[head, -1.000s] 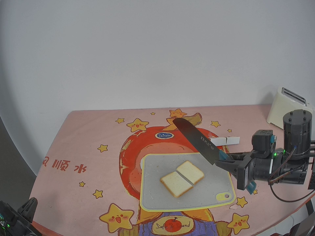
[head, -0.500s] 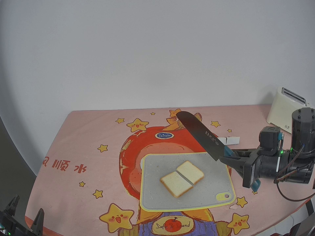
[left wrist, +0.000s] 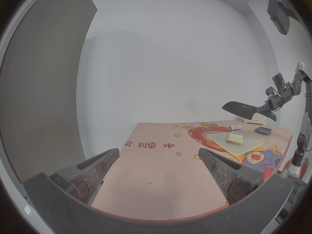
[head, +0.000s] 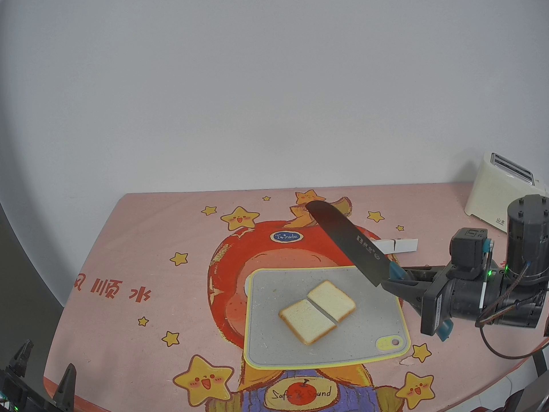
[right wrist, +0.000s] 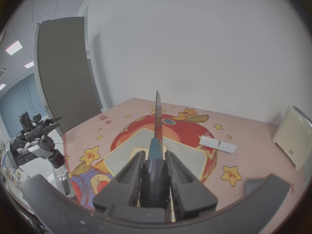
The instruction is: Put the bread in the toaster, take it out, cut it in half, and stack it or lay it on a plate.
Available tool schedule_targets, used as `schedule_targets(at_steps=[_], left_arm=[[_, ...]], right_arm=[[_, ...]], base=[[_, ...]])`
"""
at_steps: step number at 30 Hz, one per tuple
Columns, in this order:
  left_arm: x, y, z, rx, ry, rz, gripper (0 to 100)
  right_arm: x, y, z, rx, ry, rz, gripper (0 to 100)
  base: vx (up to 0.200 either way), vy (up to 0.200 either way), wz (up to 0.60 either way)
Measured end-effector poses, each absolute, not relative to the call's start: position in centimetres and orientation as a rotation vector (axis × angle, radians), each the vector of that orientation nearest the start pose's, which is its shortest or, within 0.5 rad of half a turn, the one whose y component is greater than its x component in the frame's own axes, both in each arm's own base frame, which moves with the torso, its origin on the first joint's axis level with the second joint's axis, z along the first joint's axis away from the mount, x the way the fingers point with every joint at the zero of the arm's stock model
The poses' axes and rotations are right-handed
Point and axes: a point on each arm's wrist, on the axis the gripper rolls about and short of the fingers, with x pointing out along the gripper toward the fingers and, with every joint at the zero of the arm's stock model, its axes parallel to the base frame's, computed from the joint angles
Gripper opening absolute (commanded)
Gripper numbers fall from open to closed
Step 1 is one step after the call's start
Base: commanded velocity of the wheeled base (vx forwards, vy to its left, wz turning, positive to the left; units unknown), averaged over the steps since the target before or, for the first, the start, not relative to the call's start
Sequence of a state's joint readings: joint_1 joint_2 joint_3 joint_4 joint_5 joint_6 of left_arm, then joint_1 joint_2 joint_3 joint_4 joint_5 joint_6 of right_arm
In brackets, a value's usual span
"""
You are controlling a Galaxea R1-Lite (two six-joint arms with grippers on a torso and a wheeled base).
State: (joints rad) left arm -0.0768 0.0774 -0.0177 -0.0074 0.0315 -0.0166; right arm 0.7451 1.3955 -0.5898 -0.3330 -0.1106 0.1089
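Two halves of the bread (head: 307,321) lie side by side on the grey cutting board (head: 274,293) in the head view, with a narrow gap between them, near the middle of the pink surface (head: 166,230). The right gripper (head: 396,278) hangs above the board's right edge, to the right of the bread and apart from it. Its fingers are clamped on the handle of a knife (head: 349,240), whose dark blade slants up and away from the gripper, clear of the bread. A cream toaster (head: 500,193) stands at the far right of the surface, and a small white piece (head: 398,245) lies between it and the board. The left gripper (head: 46,367) sits low at the near left corner, well apart from the bread. In the left wrist view, the left fingers (left wrist: 97,166) stand wide apart with nothing between them, at the near left edge of the surface. The bread lies far off on the board, with the knife raised above it. In the right wrist view, the right fingers (right wrist: 130,176) press on either side of the knife's handle. The blade is seen edge-on, pointing out over the board, and the bread is mostly hidden behind the fingers.
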Motion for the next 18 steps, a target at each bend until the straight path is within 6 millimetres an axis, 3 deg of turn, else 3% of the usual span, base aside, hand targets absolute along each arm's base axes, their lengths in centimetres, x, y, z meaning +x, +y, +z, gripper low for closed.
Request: schedule_targets(at_steps=[18], left_arm=[[-1.8,0.2,8.3,-0.014,0.054,-0.041,100]], right_arm=[[18.7,11.7,17.8,0.069,0.48,0.315,0]], base=[[0.0,0.0,0.0]])
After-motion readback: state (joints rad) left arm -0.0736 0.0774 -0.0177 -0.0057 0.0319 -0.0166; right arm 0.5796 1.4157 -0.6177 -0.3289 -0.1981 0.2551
